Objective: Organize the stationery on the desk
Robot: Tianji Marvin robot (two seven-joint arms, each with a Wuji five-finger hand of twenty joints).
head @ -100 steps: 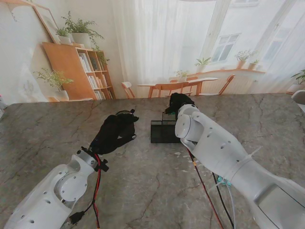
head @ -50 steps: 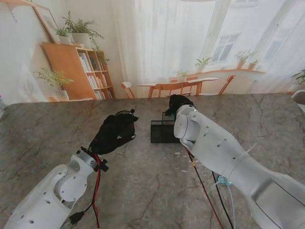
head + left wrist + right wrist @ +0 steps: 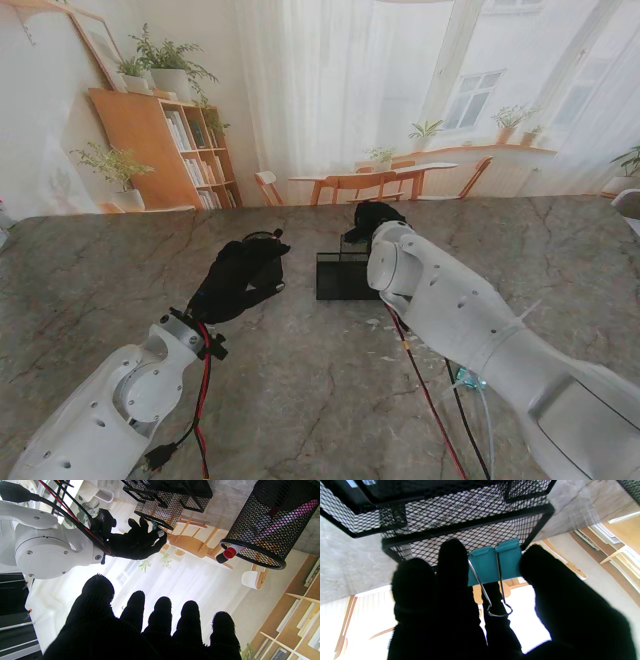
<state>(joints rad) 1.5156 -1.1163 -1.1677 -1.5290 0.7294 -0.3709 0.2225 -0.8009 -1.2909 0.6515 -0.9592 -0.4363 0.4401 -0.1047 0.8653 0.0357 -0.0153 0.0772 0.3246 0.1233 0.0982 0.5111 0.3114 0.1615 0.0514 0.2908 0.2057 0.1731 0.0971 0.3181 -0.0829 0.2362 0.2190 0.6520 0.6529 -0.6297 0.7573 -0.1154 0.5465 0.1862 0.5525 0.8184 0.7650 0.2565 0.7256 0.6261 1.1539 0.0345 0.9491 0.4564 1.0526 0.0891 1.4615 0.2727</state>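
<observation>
My right hand hovers over the far edge of the black mesh desk organizer and is shut on a teal binder clip. In the right wrist view the clip sits between black-gloved fingers, just at the organizer's mesh rim. The left wrist view shows that right hand pinching the clip beside the organizer. My left hand rests to the left of the organizer, fingers spread with nothing in them. A round black mesh pen cup stands upright by the left hand, with a red-capped marker at its mouth.
The marble table top stretches around both arms. Red and black cables run along the right arm. Small pale bits lie on the table nearer to me than the organizer.
The right hand shifted slightly over the organizer's far edge, still holding the clip. The left hand has stayed put.
</observation>
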